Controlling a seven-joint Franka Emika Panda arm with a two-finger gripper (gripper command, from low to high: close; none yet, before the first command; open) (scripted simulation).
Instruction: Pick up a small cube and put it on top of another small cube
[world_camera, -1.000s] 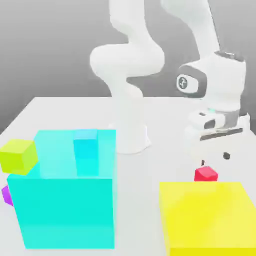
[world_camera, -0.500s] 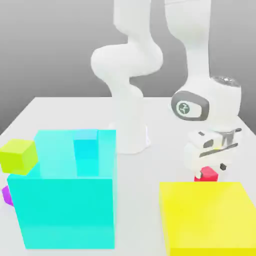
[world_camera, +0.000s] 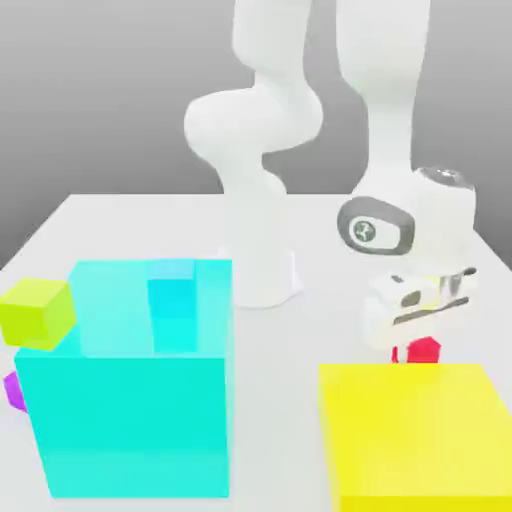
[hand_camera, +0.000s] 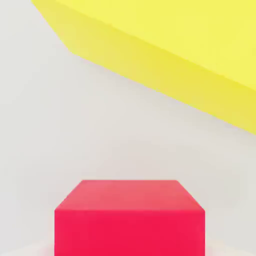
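The small red cube (world_camera: 426, 349) rests on the white table just behind the big yellow block (world_camera: 420, 435), on the exterior view's right. My gripper (world_camera: 416, 342) has come straight down over it and is shut on it, hiding part of the cube. In the hand view the red cube (hand_camera: 130, 217) looms very close, with the yellow block (hand_camera: 175, 50) beyond it. The other small cube, magenta-purple (world_camera: 12, 390), peeks out beside the big cyan block (world_camera: 130, 400) at the exterior view's far left.
A lime-green cube (world_camera: 37, 312) sits at the cyan block's left corner. The arm's white base (world_camera: 262, 275) stands mid-table at the back. Bare table (world_camera: 290, 400) runs between the cyan and yellow blocks.
The hand has dropped from above the red cube down onto it, and the gripper has gone from open to shut. The cube has stayed in place.
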